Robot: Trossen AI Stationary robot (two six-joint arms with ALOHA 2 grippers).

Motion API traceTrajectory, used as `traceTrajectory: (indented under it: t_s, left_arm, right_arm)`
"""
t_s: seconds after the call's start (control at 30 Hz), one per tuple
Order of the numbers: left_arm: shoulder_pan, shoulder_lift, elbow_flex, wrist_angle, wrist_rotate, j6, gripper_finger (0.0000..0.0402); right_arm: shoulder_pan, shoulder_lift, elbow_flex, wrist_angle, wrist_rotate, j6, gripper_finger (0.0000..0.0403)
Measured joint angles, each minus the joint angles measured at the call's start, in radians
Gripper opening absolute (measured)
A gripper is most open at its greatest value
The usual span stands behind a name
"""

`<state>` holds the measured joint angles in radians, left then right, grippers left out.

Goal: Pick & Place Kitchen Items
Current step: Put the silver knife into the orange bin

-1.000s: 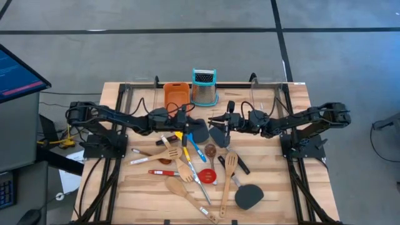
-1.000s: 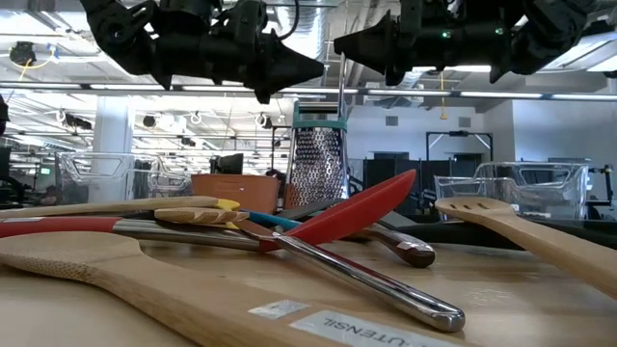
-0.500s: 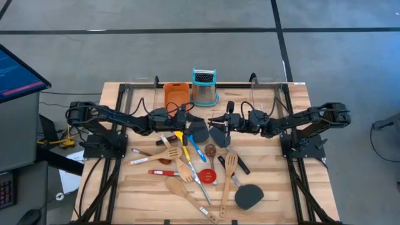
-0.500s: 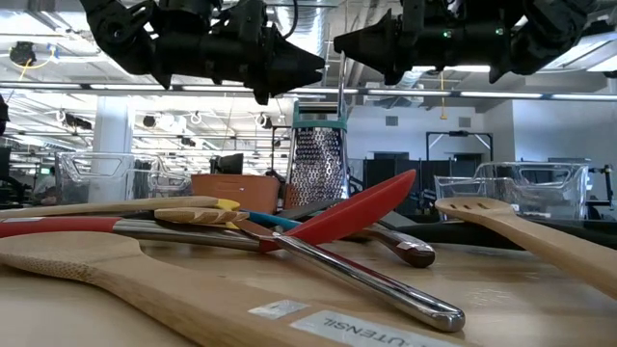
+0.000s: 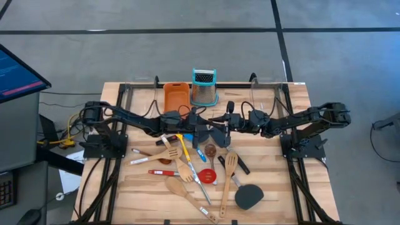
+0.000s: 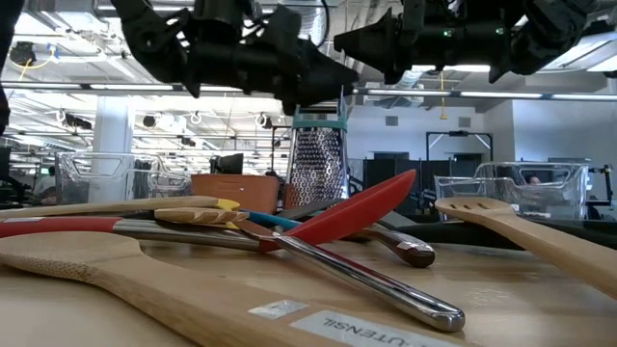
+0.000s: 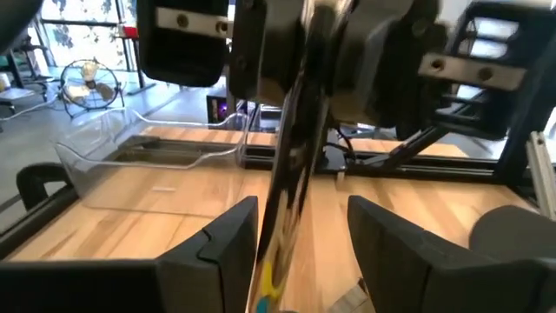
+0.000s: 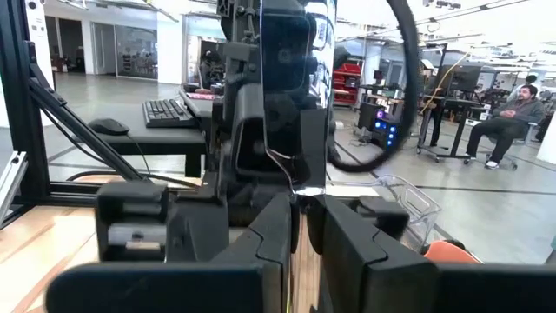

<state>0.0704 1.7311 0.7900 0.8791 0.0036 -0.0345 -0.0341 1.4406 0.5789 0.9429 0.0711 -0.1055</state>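
Above the middle of the table my two grippers meet tip to tip. My right gripper (image 5: 217,121) is shut on a thin black utensil (image 8: 295,104), which both wrist views show edge-on. My left gripper (image 5: 203,122) is open. Its two fingers (image 7: 228,239) stand on either side of that same utensil (image 7: 291,156), with a gap on each side. Below them the kitchen items (image 5: 187,165) lie in a loose pile on the wooden table: wooden spoons and spatulas, a red spoon (image 6: 357,212), a yellow one and a blue one. My right gripper pinches the thin black utensil (image 8: 297,187) between its two fingers. They come at it level, from the table's right. The utensil is clear of the table, above the pile. Which part of it the fingers have cannot be told.
An orange tray (image 5: 177,95) and a steel grater with a teal top (image 5: 204,87) stand at the far edge. Clear plastic bins (image 7: 148,165) sit along that edge too. A black turner (image 5: 249,197) lies near the front right. A monitor (image 5: 19,75) stands off the table's left.
My left gripper has gone toward the table's right edge, up to my right gripper, and its fingers now stand around the black utensil. My right gripper and the utensils on the table have kept still.
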Motion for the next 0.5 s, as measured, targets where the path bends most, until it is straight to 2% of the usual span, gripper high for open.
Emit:
traceTrajectory:
  t_s: [0.5]
  left_arm:
    - [0.0, 0.009, 0.026, 0.001, 0.006, 0.0, 0.0166]
  right_arm:
    - [0.0, 0.0, 0.0, -0.006, 0.0, -0.007, 0.0036]
